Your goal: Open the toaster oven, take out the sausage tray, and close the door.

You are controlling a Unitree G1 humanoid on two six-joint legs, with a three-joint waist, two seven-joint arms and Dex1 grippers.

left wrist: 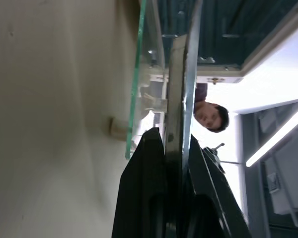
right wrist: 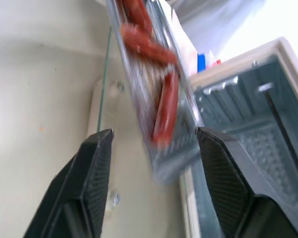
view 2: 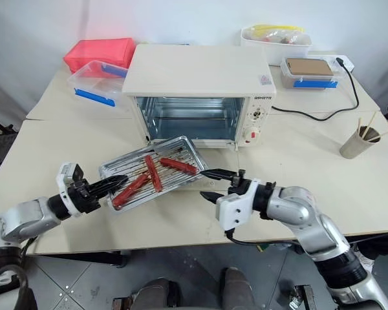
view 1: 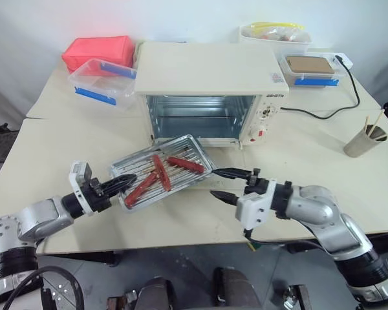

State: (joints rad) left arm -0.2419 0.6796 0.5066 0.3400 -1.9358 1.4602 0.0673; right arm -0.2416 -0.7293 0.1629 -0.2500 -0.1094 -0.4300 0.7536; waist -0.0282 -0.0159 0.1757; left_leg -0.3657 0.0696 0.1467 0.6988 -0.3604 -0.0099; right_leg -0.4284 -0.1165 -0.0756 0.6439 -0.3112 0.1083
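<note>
Sausage tray out of the open toaster oven, held by one arm

The toaster oven (view 1: 210, 87) stands open, its door (right wrist: 105, 94) folded flat in front. Just before its mouth, above that door, the sausage tray (view 1: 161, 170) hangs tilted, probably because the left gripper (view 1: 121, 185) alone clamps its near-left rim. The right gripper (view 1: 224, 184), fingers spread, sits just off the tray's other end, gripping nothing.

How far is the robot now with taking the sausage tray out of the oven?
Done: the cream-white toaster oven is open and its cavity empty. In hand: the left gripper pinches the silver sausage tray outside; the right gripper is open beside it. Left: closing the glass door.
</note>
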